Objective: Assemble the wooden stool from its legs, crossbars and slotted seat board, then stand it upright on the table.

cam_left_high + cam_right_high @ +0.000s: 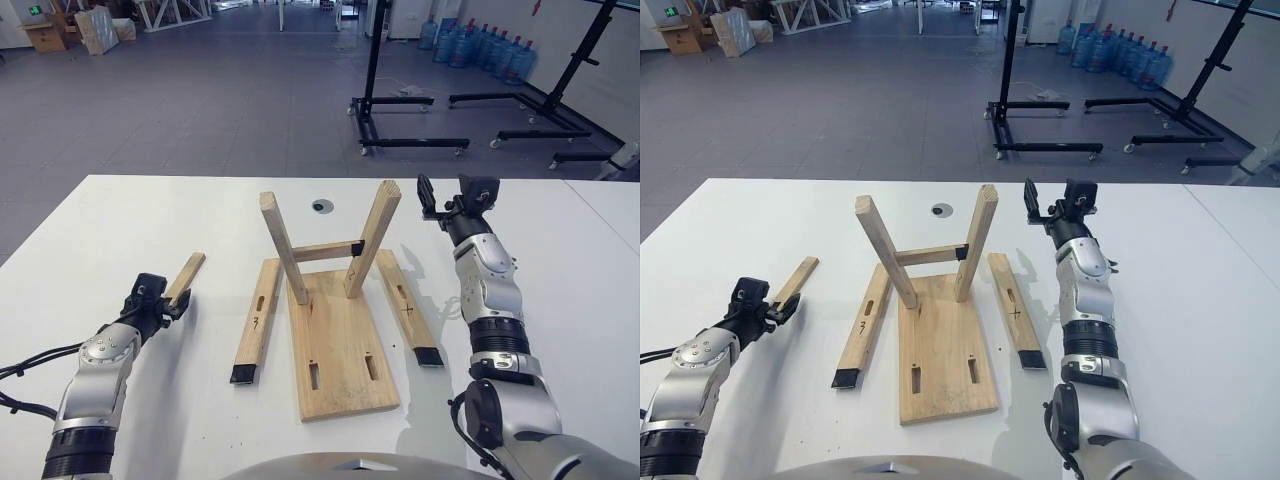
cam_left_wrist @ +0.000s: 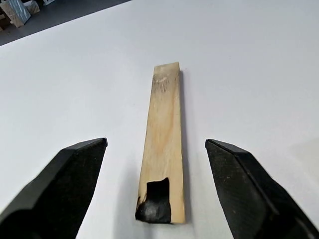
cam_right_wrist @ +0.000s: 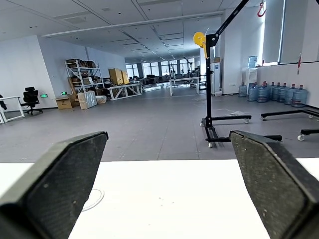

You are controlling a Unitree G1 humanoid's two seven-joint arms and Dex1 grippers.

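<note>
The slotted seat board lies flat at the table's middle. Two legs joined by a crossbar stand tilted on its far end. Two more slotted legs lie flat on either side of the board: one on the left, one on the right. A short crossbar lies on the left. My left gripper is open just at its near, black-tipped end, which sits between the fingers without touching. My right gripper is open, raised to the right of the standing legs, holding nothing.
A white table carries everything, with a small round hole behind the legs. A second table adjoins on the right. Black stands and water bottles fill the floor beyond the far edge.
</note>
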